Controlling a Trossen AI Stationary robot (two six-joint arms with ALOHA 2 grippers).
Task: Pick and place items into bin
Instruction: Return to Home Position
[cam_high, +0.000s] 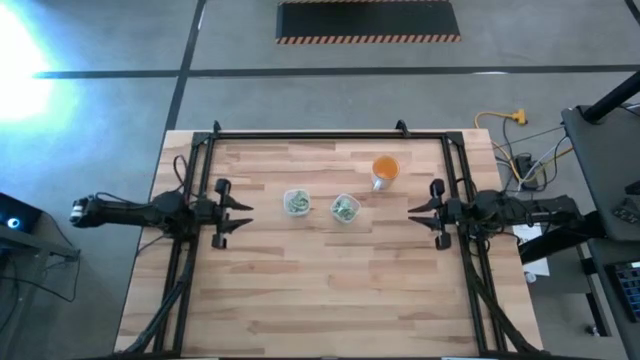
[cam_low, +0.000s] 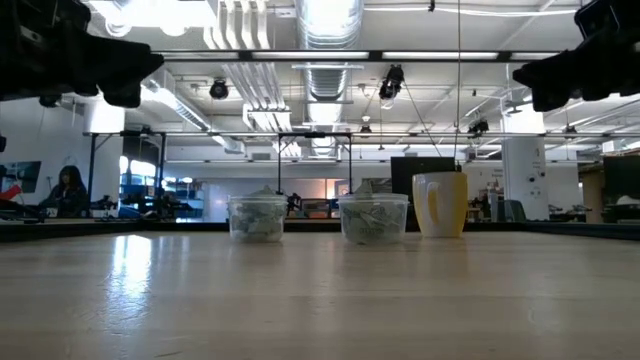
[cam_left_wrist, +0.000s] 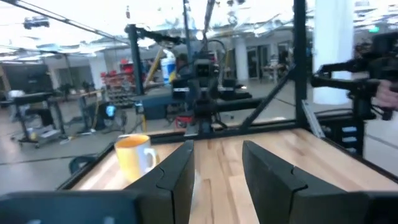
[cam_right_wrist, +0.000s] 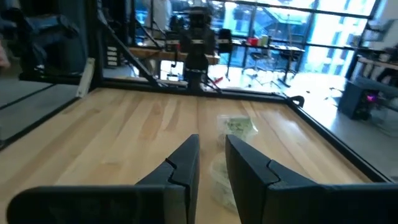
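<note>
From above, left gripper (cam_high: 243, 213) and right gripper (cam_high: 415, 212) parted, empty; low down, cropped at top corners. Binned items (cam_low: 372, 222) indistinct.

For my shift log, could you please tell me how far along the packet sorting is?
Looks essentially done: green-and-white packets sit in one clear bin and the other clear bin, with none visibly loose on the table. Nothing is in hand: the left gripper and right gripper hang open and empty at opposite table edges. Apparently nothing remains.
</note>
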